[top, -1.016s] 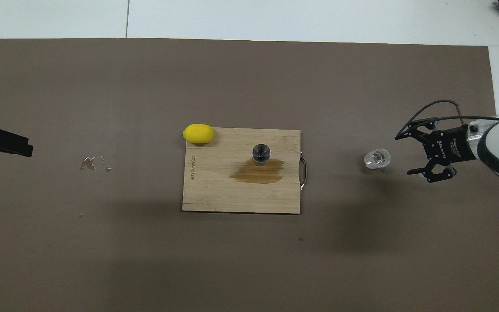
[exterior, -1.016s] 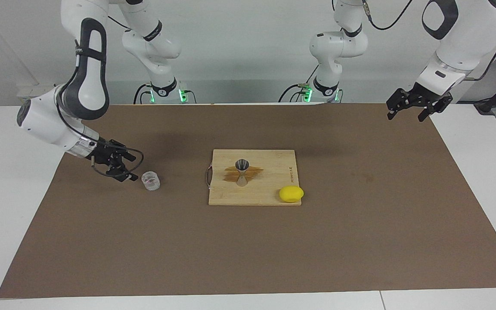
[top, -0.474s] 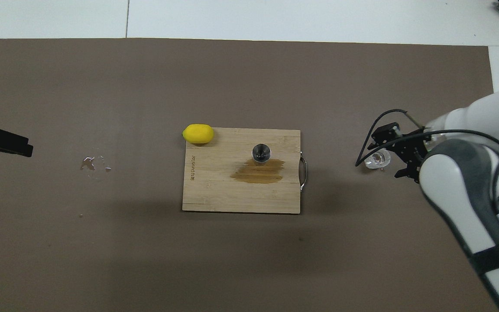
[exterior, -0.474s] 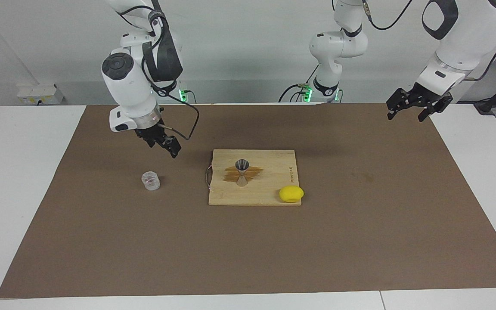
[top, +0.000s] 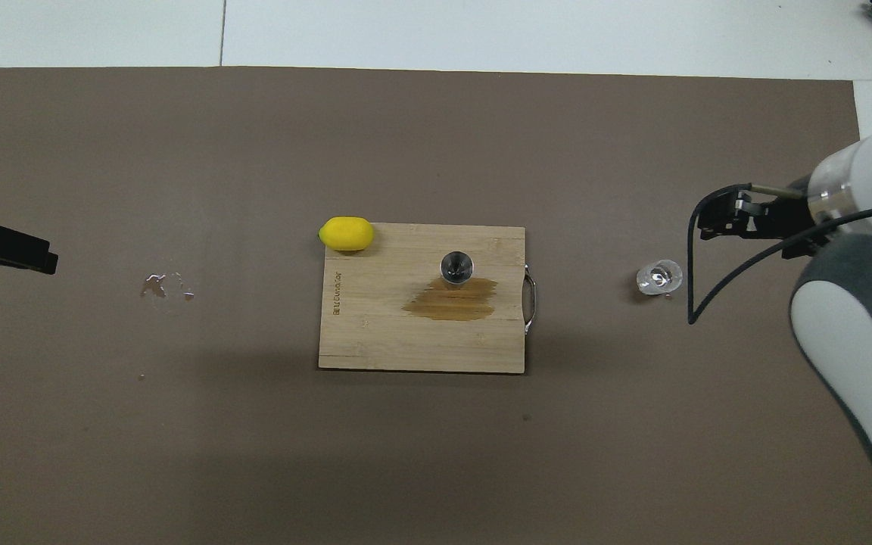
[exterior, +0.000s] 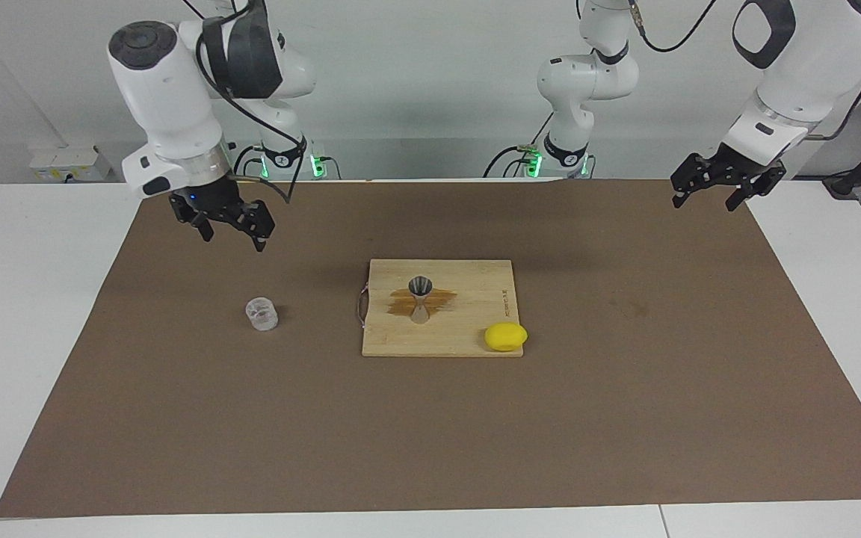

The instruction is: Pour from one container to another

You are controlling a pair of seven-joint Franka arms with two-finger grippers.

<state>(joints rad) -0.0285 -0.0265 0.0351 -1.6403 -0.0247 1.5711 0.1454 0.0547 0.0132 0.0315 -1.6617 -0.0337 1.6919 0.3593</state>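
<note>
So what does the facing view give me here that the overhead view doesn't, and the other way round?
Only the facing view shows both arms from their bases, and that the right pincer hangs open in the air, clear of the glass cup, with the left pincer waiting open at its end of the table. Only the overhead view shows a wet patch on the brown mat toward the left arm's end. Both show the jigger upright on the cutting board at a brown stain, the lemon at the board's corner, and the cup on the mat.

Glass cup [exterior: 261,314] upright; jigger [exterior: 421,298] upright.
</note>
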